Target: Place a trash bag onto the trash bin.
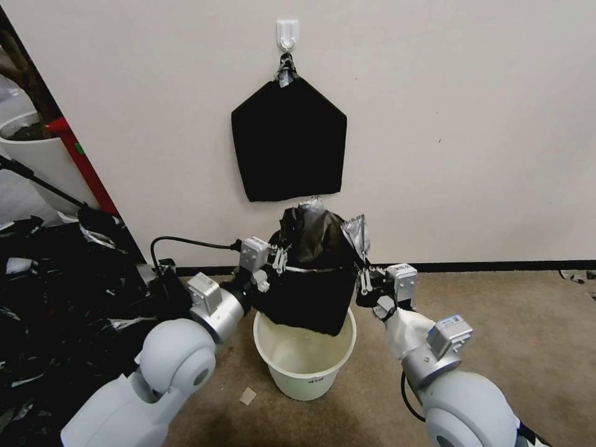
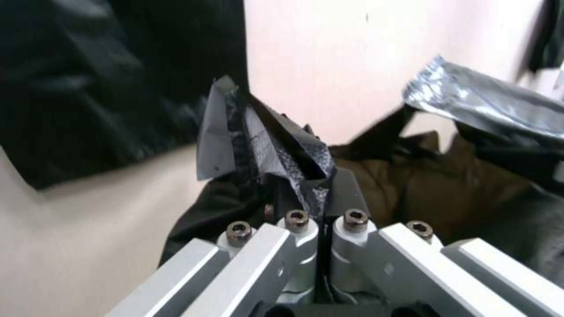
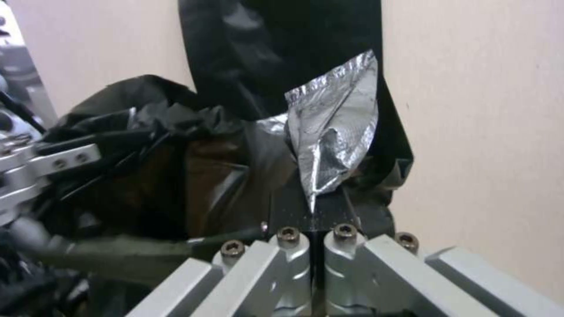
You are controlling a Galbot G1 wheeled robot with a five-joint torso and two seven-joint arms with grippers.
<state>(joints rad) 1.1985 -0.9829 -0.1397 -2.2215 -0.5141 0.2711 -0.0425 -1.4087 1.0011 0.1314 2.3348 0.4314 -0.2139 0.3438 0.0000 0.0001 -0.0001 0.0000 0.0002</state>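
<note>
Currently I have one trash bag (image 1: 310,279) held stretched between two grippers above one trash bin (image 1: 305,363) on the floor | left gripper (image 1: 277,261) clamped tight on the bag's left rim | right gripper (image 1: 365,280) clamped tight on its right rim | bag's bottom hangs just inside the bin's far rim.

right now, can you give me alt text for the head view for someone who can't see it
Two robot arms hold a glossy black trash bag stretched open between them just above a cream-white trash bin on a brown floor, the left pincer and right pincer each shut on one side of its rim. On the wall behind, a flat black pack hangs from a white hook.
</note>
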